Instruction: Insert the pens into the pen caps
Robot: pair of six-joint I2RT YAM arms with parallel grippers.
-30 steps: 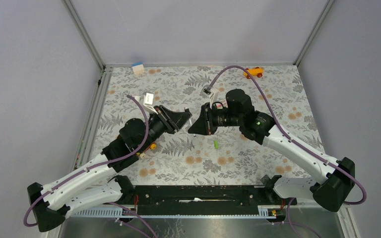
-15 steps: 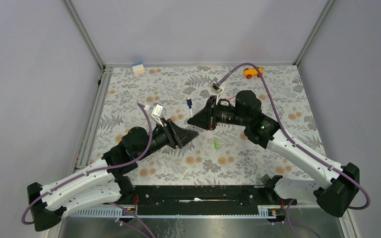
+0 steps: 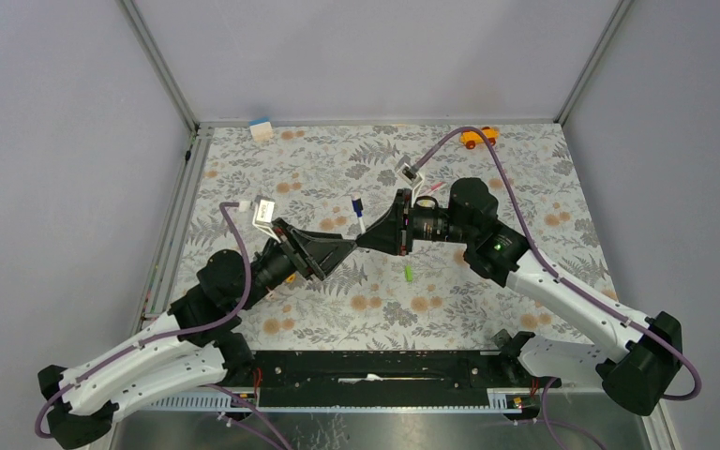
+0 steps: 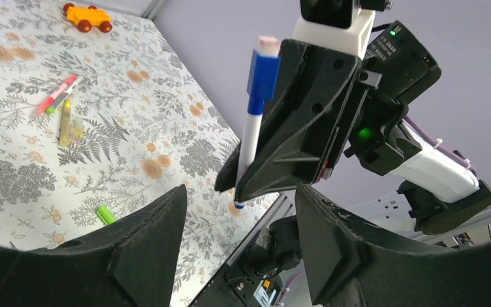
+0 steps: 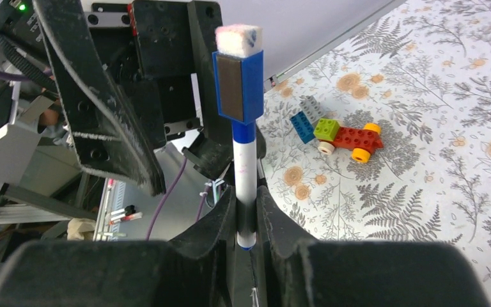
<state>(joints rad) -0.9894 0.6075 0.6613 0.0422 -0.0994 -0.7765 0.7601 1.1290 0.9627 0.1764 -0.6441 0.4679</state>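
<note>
Pen axis: the white pen point(image 3: 358, 208) has its long axis crosswise to the fingers of the right hand point(image 3: 366, 238). In the top view it runs from the fingertips toward 12 o'clock, leaning slightly to 11.
Pen ends: blue block end points away from the hand. The dark blue tip sits down between the fingers.
Pen place: held off the tabletop point(image 3: 244, 159), about mid-cloth.
Right hand: clamped on the lower white barrel; both fingers press it.
Left hand: the left hand point(image 4: 238, 198) has its fingers spread wide with nothing between them. It faces the right hand from 8 o'clock, tips close but apart.
Room: both hands sit well away from the cloth edges. The floral cloth runs on to the far rail at 12 o'clock and the side rail at 9 o'clock.
Near items: lime green cap point(image 3: 409, 273) lies flat at 5 o'clock of the right hand, close by.
Loose pens: pink-red pen point(image 4: 55, 94) and pale yellow pen point(image 4: 65, 121) lie side by side on the cloth, well apart from both hands.
Others: orange toy car point(image 3: 480, 138) at the far edge, about 1 o'clock; toy bricks point(image 5: 339, 131) on the cloth.
Pen look: thin white barrel and a blue rectangular end piece with a dark panel on one face. A pale pinkish felt pad sits on top.
</note>
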